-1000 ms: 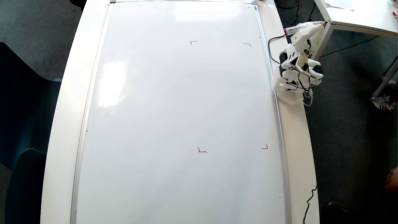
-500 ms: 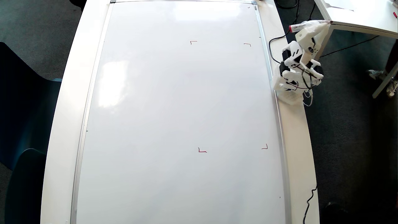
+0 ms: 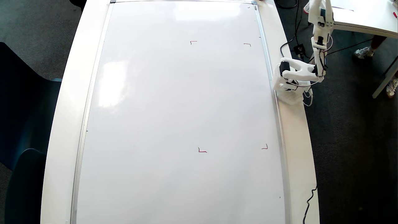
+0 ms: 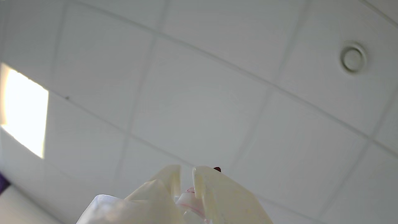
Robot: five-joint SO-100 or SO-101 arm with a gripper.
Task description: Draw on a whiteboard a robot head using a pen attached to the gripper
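The whiteboard (image 3: 180, 112) lies flat and fills most of the overhead view. It carries only four small red corner marks, such as one at the upper left (image 3: 193, 42) and one at the lower right (image 3: 265, 147). No robot head drawing shows. The white arm stands on its base (image 3: 289, 84) beside the board's right edge, folded and raised. The gripper (image 3: 320, 12) is off the board and points upward. In the wrist view the gripper (image 4: 186, 174) aims at the ceiling. Its jaws are nearly together around a white-pink pen body (image 4: 189, 199), and a dark red tip (image 4: 217, 169) peeks out.
The board rests on a white table (image 3: 62, 124). A second white table (image 3: 367, 18) stands at the upper right, with a person's shoes (image 3: 362, 53) under it. Black cables (image 3: 295, 37) run near the base. A dark chair (image 3: 25, 124) is at the left.
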